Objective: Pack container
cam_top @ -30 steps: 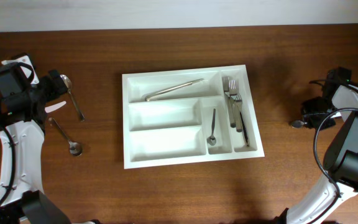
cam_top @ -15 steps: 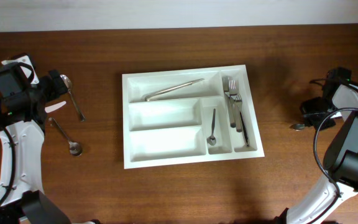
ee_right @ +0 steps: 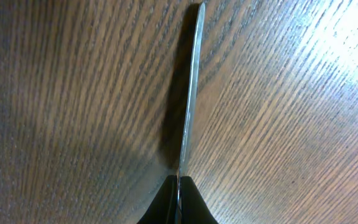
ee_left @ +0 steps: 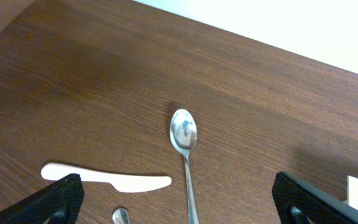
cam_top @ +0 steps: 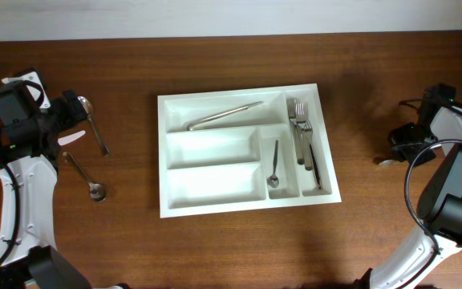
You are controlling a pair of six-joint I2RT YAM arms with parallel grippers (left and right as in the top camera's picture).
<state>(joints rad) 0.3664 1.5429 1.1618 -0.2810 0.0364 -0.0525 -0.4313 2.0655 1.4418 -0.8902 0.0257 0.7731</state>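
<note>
The container (cam_top: 161, 160), a white five-compartment tray, lies mid-table with a long metal utensil (cam_top: 224, 115), a small spoon (cam_top: 273, 164) and forks (cam_top: 298, 132) in it. At the far right my right gripper (cam_top: 396, 152) (ee_right: 179, 180) is shut on a thin metal utensil (ee_right: 191, 87), seen edge-on just over the wood; its tip (cam_top: 383, 161) pokes out leftward. My left gripper (cam_top: 74, 112) (ee_left: 188, 208) hangs open above a metal spoon (ee_left: 184, 134), holding nothing. A white plastic knife (ee_left: 104, 178) lies beside that spoon.
A second metal spoon (cam_top: 87, 178) lies on the wood below the left gripper; its handle end shows between the open fingers. The table's far edge runs close behind both arms. Two wide tray compartments (cam_top: 215, 148) hold nothing.
My right gripper's jaws have closed the last bit onto the thin utensil. The left arm and the cutlery under it have not moved.
</note>
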